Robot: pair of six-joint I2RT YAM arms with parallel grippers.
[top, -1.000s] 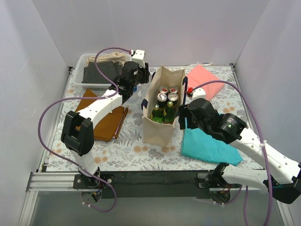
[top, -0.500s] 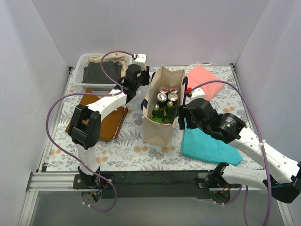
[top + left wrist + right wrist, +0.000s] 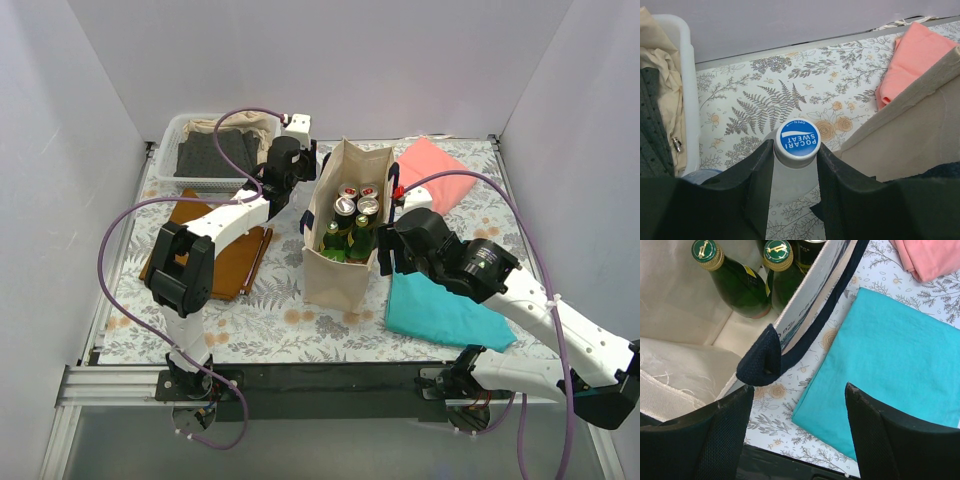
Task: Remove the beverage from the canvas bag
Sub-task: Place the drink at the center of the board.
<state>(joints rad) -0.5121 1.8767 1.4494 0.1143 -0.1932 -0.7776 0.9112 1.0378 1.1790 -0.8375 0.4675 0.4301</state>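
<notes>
The beige canvas bag (image 3: 335, 280) stands upright mid-table, holding cans (image 3: 355, 198) and green bottles (image 3: 345, 240). My left gripper (image 3: 796, 150) is just left of the bag's far corner. It is shut on the neck of a clear beverage bottle with a blue Pocari Sweat cap (image 3: 797, 140), outside the bag, whose wall (image 3: 920, 130) is at the right. In the top view this gripper (image 3: 291, 190) hides the bottle. My right gripper (image 3: 800, 395) is open at the bag's right side. The navy handle (image 3: 762, 362) hangs just beyond its left finger, ungripped. Green bottles (image 3: 737, 282) show inside.
A white basket (image 3: 168, 135) of dark and beige cloths sits back left. A brown cloth (image 3: 225, 265) lies left of the bag, a teal cloth (image 3: 440, 310) to its right, and a pink cloth (image 3: 430, 165) at the back right. White walls enclose the table.
The left arm's elbow shifted slightly right and its gripper came down a little, still holding the bottle. The right arm barely moved.
</notes>
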